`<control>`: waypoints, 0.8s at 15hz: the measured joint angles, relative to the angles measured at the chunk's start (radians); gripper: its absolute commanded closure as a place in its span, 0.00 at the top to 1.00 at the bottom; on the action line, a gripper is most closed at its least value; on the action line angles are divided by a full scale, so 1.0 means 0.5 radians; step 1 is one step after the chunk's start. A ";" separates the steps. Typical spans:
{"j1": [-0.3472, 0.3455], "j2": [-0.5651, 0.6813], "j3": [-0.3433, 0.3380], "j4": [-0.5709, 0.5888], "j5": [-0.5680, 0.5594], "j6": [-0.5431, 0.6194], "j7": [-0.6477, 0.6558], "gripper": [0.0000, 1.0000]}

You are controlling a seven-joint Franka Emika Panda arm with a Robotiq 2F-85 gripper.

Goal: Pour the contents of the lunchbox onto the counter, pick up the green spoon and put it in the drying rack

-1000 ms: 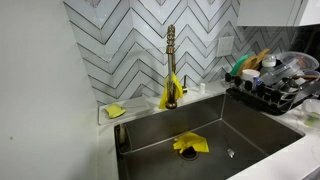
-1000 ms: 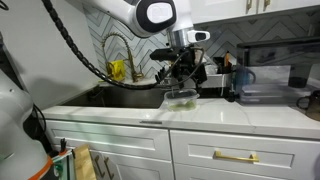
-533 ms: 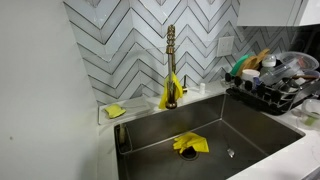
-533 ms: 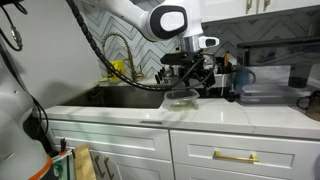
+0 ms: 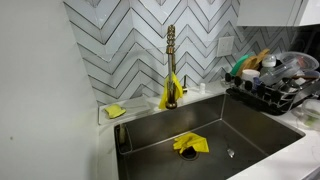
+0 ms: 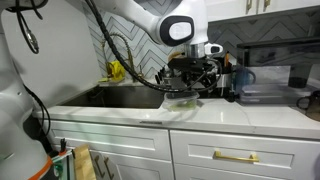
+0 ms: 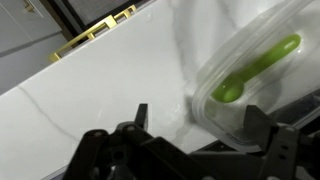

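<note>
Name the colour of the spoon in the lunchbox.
Green; the spoon shows best in the wrist view.

The arm (image 6: 150, 12) was built of smooth, rounded white shells, and a round white cap (image 6: 180, 29) ringed in black sat on the side of one joint. Thick black cables (image 6: 100, 28) ran along it in loose loops, as an exterior view showed. The gripper (image 6: 187, 78) was matte black and blocky, and in the wrist view its fingers (image 7: 140, 116) appeared as dark, angular links.
</note>
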 measured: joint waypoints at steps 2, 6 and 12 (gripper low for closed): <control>-0.008 0.050 0.024 0.038 0.016 -0.002 -0.045 0.52; -0.038 0.122 0.059 0.091 0.021 -0.014 -0.098 0.21; -0.060 0.112 0.072 0.096 -0.028 -0.029 -0.138 0.04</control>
